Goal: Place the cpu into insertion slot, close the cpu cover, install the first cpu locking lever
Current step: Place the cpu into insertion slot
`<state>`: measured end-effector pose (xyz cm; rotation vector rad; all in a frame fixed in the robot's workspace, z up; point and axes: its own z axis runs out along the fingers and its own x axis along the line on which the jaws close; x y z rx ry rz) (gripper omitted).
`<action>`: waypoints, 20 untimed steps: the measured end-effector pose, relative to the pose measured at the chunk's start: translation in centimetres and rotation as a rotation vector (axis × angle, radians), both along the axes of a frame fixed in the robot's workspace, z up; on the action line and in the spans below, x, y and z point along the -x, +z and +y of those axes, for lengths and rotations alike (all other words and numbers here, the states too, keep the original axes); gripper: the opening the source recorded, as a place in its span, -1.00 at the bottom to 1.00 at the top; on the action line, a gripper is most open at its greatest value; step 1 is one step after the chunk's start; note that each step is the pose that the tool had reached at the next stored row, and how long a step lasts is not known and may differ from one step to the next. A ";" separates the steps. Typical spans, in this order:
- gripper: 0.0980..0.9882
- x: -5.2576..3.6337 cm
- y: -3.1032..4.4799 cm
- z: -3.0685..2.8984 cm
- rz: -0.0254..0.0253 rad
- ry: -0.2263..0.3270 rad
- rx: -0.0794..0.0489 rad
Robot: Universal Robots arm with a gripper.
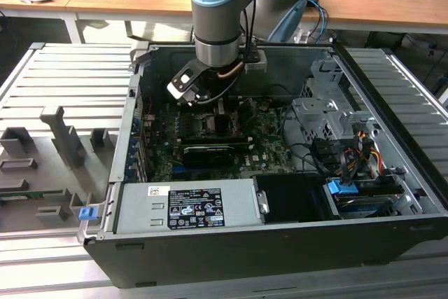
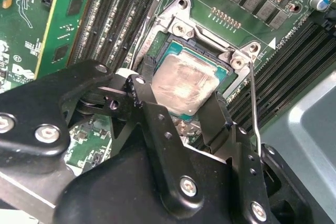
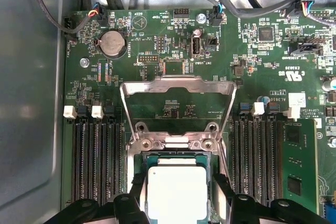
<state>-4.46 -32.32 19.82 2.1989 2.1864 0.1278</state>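
The cpu (image 2: 184,85) (image 3: 176,192), a tan-silver square chip, lies level in the insertion slot (image 2: 181,24) (image 3: 178,144) on the green board. My gripper (image 2: 181,98) (image 3: 177,199) hangs right over it, with one black finger beside each of two opposite edges of the chip, wide open. The cpu cover (image 3: 178,81), a silvery frame with a large window, stands swung open off the far side of the slot. A thin wire locking lever (image 2: 253,103) sticks up beside the slot. In the exterior view the gripper (image 1: 210,99) reaches down into the open computer case.
Long black memory slots (image 3: 97,161) (image 3: 252,156) flank the socket on both sides. A grey power supply (image 1: 185,206) lies along the case's near wall, and a drive cage with cables (image 1: 336,127) fills the exterior view's right. A grey slotted table (image 1: 63,82) surrounds the case.
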 end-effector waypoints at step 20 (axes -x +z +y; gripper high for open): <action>0.15 2.29 1.74 0.00 -0.0001 0.000 -0.014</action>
